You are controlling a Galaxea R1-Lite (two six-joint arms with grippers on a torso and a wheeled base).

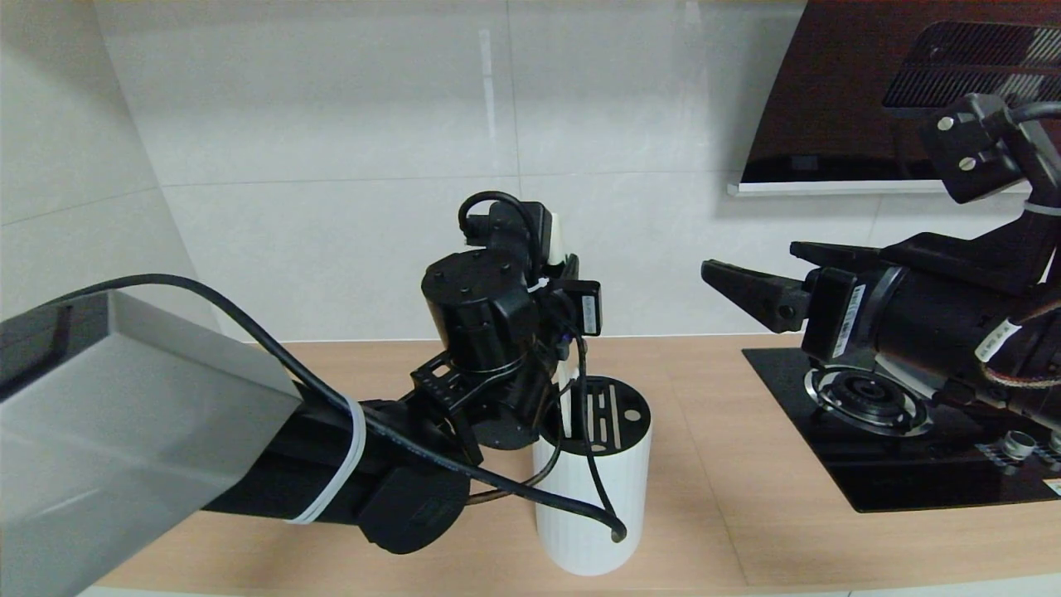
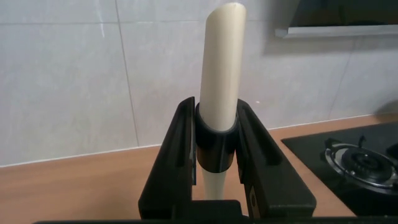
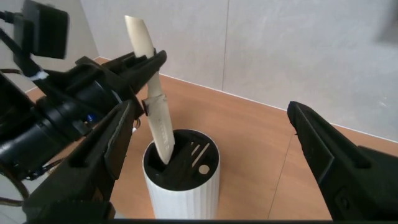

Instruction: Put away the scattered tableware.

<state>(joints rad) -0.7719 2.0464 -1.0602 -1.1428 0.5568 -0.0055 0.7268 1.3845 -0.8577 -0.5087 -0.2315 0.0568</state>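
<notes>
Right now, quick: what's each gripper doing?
Left gripper: closed on the knife, tip in the knife block.
Right gripper: open, empty.

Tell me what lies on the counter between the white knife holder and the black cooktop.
Nothing: in the head view, only bare wooden counter separates the knife holder from the cooktop.

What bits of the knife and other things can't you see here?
Tip of the knife: right wrist view, hidden inside the white holder; depth unclear.
Its blade: left wrist view, blocked by the left gripper's body.
The stove: head view, partly behind the right gripper, cut off at the edge.
The holder's base: right wrist view, cut off by the edge.
</notes>
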